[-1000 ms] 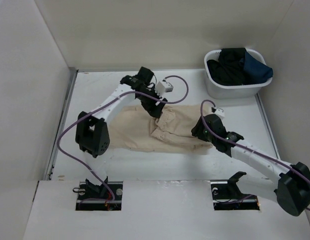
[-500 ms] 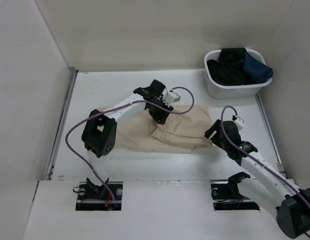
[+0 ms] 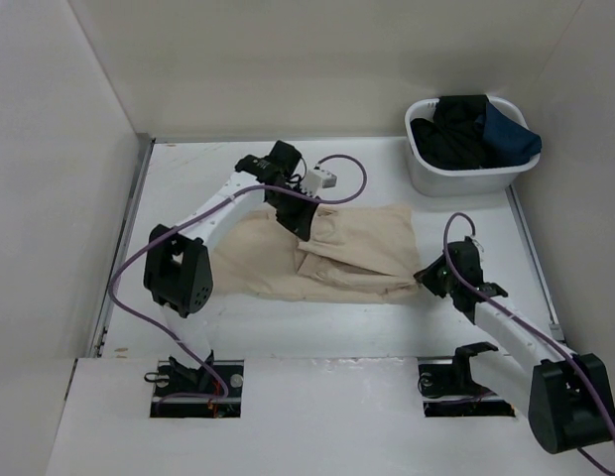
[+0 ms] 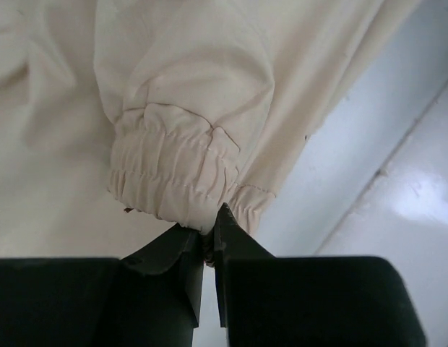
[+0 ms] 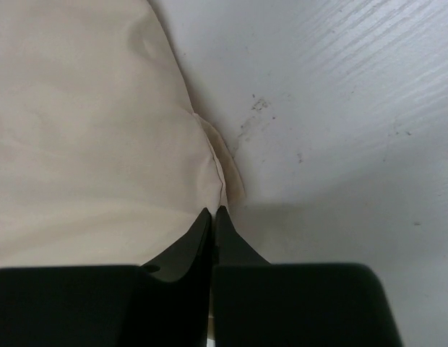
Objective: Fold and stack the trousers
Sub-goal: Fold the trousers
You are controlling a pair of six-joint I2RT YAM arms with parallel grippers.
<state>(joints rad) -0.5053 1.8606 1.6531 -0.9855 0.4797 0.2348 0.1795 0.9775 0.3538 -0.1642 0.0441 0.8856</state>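
Observation:
The beige trousers (image 3: 347, 253) lie partly folded across the middle of the white table. My left gripper (image 3: 302, 222) is over their middle, shut on the gathered elastic hem (image 4: 177, 181), which bunches right at the fingertips of the left gripper (image 4: 208, 235). My right gripper (image 3: 428, 279) is low at the trousers' right edge. In the right wrist view the right gripper (image 5: 212, 212) is shut, its tips meeting on a small raised fold of the trousers (image 5: 101, 130) at the seam.
A white basket (image 3: 464, 177) stands at the back right with black and navy garments (image 3: 471, 134) piled in it. Walls close in the table on the left, back and right. Bare white tabletop (image 5: 339, 108) lies right of the trousers.
Both grippers have closed: the left on the gathered hem, the right at the trousers' right edge. The left gripper shifted back and left; the right arm moved down to the cloth edge.

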